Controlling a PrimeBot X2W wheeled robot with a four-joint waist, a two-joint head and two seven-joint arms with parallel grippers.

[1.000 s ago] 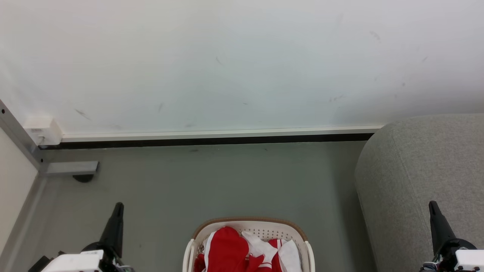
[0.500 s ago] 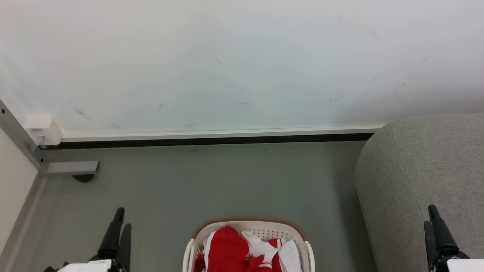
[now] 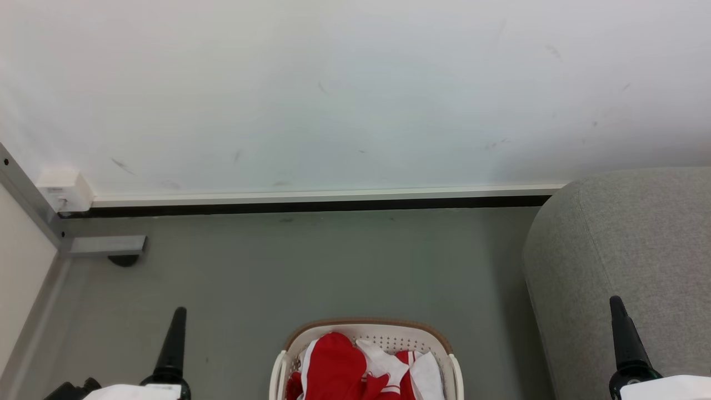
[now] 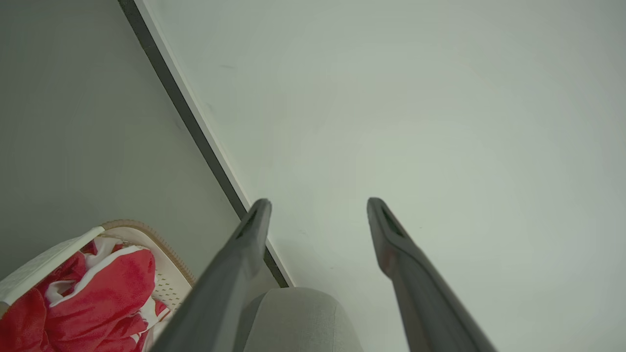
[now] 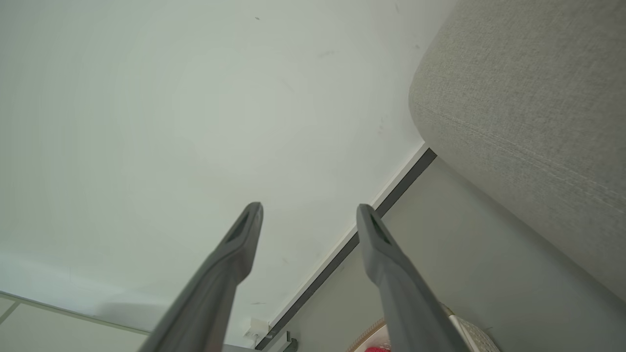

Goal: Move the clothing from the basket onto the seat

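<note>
The cream basket (image 3: 366,324) with its brown rim stands on the floor at the bottom centre of the head view, holding the red and white clothing (image 3: 332,364). The grey seat (image 3: 627,239) rises to its right. My left gripper (image 3: 179,312) hangs left of the basket and my right gripper (image 3: 615,303) is over the seat's front edge. In the left wrist view the left gripper (image 4: 318,203) is open and empty, with the basket (image 4: 146,237), clothing (image 4: 102,288) and seat (image 4: 298,318) below it. The right gripper (image 5: 309,209) is open too, beside the seat (image 5: 528,98).
A white wall with a dark baseboard (image 3: 311,205) closes the far side. A white outlet box (image 3: 64,191) and a grey metal frame foot (image 3: 105,245) sit at the far left. Bare grey floor (image 3: 333,261) lies between basket and wall.
Both grippers have turned at the wrist: half a second ago each showed two fingers side by side, now one. The right gripper has shifted slightly left and up. Basket and clothing are unmoved.
</note>
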